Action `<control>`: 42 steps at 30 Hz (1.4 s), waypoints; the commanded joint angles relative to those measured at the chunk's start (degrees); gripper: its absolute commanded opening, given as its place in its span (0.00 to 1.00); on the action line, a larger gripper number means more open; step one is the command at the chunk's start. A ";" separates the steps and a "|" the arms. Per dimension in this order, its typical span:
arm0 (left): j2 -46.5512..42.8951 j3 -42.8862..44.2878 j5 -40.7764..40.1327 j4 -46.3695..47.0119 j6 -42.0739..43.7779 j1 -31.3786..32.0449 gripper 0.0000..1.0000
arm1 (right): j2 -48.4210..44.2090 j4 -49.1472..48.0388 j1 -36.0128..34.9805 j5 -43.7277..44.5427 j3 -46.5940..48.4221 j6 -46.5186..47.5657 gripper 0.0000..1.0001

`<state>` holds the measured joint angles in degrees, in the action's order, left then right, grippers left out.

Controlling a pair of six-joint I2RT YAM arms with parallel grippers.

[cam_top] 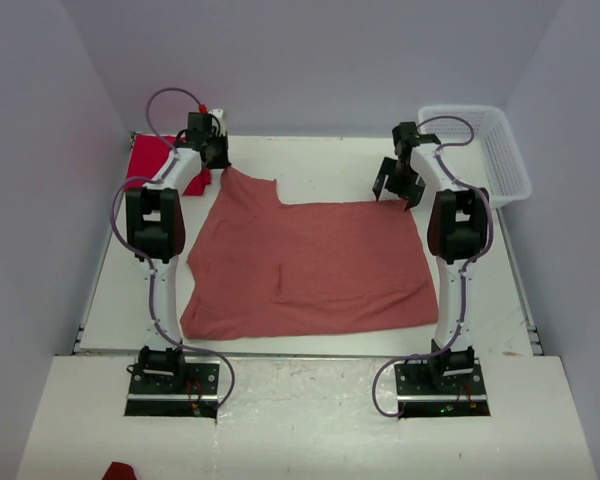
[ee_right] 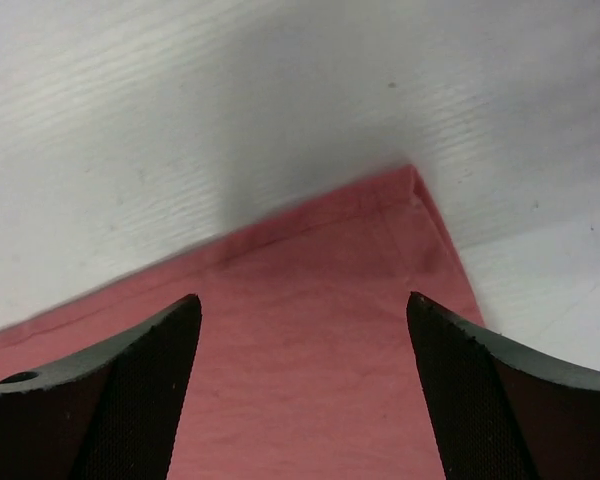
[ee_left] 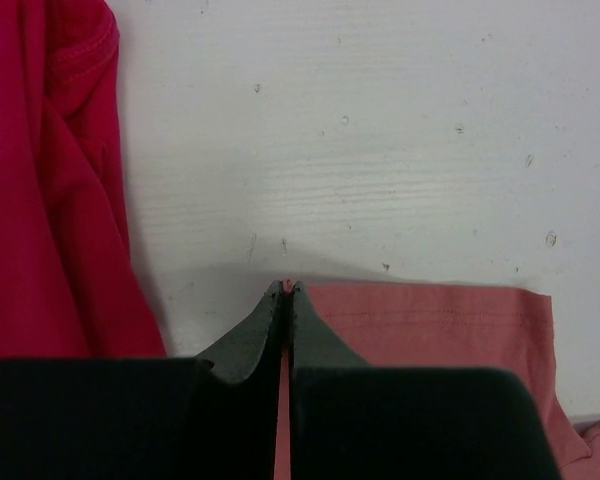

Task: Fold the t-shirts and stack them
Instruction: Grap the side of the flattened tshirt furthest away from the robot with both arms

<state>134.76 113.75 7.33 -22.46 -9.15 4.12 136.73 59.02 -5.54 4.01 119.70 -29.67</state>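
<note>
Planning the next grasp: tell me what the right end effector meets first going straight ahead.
Probably the pink shirt, near its corner, right ahead of the open right end effector; bare table lies just past it. Depth is unclear.

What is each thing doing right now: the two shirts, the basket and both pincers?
pink t-shirt: spread mostly flat on the table, far left corner pinched.
red t-shirt: folded at the table's far left.
left pincer: shut on the pink t-shirt's corner.
right pincer: open over the pink t-shirt's far right corner, holding nothing.
basket: upright at the table's far right corner.
</note>
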 commanded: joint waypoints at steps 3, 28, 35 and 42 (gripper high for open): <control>-3.01 -0.64 1.63 2.77 -1.22 -0.69 0.00 | -10.51 -11.12 -4.47 6.53 -1.76 7.16 0.85; -2.66 -1.26 4.97 3.91 -2.63 -0.69 0.00 | -4.02 1.53 -3.25 2.00 1.85 20.03 0.81; -3.01 -1.96 4.97 3.65 -2.72 -0.69 0.00 | -1.82 2.58 -3.25 -4.98 0.71 11.48 0.59; -3.45 -2.22 6.02 4.17 -3.07 -0.69 0.00 | -1.55 3.11 -3.16 -5.68 0.97 9.11 0.64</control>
<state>134.74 111.72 11.66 -20.51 -11.44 4.12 135.50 60.84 -8.82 0.27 119.55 -17.98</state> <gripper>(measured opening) 0.008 0.631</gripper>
